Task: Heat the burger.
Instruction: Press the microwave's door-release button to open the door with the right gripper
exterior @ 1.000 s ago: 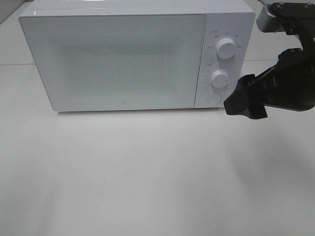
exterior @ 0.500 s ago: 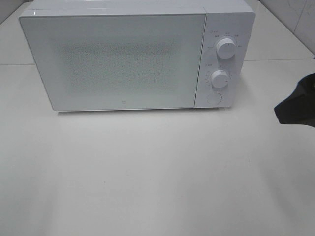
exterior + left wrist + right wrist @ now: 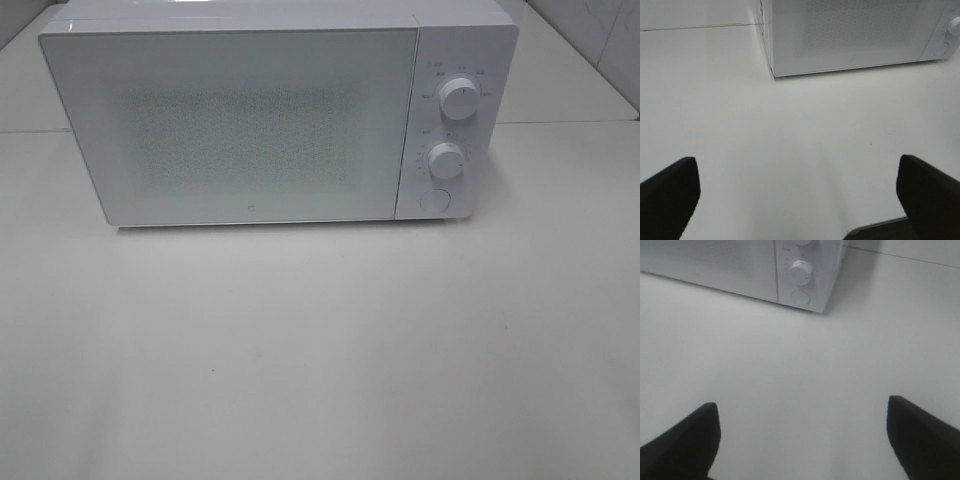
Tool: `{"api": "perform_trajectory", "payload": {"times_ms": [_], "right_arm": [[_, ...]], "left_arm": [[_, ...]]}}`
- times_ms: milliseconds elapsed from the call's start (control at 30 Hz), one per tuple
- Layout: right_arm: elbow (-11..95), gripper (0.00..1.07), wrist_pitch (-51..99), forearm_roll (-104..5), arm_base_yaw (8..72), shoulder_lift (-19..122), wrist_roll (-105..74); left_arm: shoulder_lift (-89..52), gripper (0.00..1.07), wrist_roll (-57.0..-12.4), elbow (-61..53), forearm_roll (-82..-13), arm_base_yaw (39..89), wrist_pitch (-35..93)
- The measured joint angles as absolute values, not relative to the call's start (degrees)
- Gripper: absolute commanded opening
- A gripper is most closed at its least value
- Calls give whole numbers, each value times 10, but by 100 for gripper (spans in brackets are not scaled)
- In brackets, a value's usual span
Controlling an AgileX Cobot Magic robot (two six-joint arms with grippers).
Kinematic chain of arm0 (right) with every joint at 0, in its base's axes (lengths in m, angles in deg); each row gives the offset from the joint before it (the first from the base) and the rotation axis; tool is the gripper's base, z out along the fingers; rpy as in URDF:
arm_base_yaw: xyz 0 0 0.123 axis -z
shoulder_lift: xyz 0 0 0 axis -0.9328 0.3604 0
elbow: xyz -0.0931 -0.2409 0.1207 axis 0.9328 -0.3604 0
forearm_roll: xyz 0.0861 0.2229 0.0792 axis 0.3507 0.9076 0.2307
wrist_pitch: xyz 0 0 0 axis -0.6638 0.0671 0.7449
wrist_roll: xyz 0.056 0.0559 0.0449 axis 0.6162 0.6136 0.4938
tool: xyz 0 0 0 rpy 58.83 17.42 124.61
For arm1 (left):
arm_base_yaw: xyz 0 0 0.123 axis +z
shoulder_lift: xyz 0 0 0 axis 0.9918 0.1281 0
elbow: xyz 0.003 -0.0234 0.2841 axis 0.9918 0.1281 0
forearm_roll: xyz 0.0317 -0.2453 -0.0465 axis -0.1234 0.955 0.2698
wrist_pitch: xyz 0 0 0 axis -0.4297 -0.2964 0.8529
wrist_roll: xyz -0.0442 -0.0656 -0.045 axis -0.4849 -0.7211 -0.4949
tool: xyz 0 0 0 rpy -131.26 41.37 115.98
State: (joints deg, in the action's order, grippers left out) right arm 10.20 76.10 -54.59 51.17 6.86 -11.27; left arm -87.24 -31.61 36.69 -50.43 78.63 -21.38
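The burger is out of view in every frame. A white microwave (image 3: 260, 115) stands at the back of the table with its door shut; two round knobs (image 3: 459, 98) and a button sit on its right panel. In the overhead view neither arm shows. My left gripper (image 3: 797, 192) hovers open over bare table in front of the microwave's (image 3: 855, 35) left corner, nothing between its black fingertips (image 3: 667, 192). My right gripper (image 3: 802, 437) is open too, empty, above the table before the microwave's (image 3: 740, 265) knob side.
White tabletop (image 3: 320, 350) stretches in front of the microwave. A tiled wall corner (image 3: 600, 40) shows at the far right. The table's front edge (image 3: 875, 226) appears in the left wrist view.
The right arm, which was near the microwave's knobs a second ago, has pulled away to the right and left the overhead view. The microwave has not moved.
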Motion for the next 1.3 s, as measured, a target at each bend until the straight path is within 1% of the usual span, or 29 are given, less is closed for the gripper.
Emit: {"api": "perform_trajectory", "payload": {"times_ms": [33, 67, 100, 133, 167, 200, 233, 267, 300, 333, 367, 567, 733, 1300], "right_arm": [[98, 82, 763, -546, 529, 51, -109], [98, 82, 763, -546, 529, 51, -109], [92, 82, 772, -546, 560, 20, -113], [91, 81, 774, -546, 575, 3, -109], [91, 81, 774, -546, 575, 3, -109], [88, 80, 779, -546, 601, -30, -109], [87, 79, 783, -546, 612, -45, -109], [87, 79, 783, -546, 612, -45, -109], [81, 78, 791, -546, 629, -74, -109], [81, 78, 791, -546, 629, -74, -109], [72, 76, 803, -546, 643, -98, -97], [44, 76, 833, -545, 679, -163, -70], [28, 76, 832, -544, 691, -175, -69], [28, 76, 831, -541, 692, -175, -69]], "left_arm": [[-872, 100, -316, 367, -504, 786, -214], [-872, 100, -316, 367, -504, 786, -214], [-872, 100, -316, 367, -504, 786, -214], [-872, 100, -316, 367, -504, 786, -214], [-872, 100, -316, 367, -504, 786, -214], [-872, 100, -316, 367, -504, 786, -214], [-872, 100, -316, 367, -504, 786, -214], [-872, 100, -316, 367, -504, 786, -214], [-872, 100, -316, 367, -504, 786, -214], [-872, 100, -316, 367, -504, 786, -214], [-872, 100, -316, 367, -504, 786, -214], [-872, 100, -316, 367, -504, 786, -214], [-872, 100, -316, 367, -504, 786, -214], [-872, 100, -316, 367, -504, 786, -214]]}}
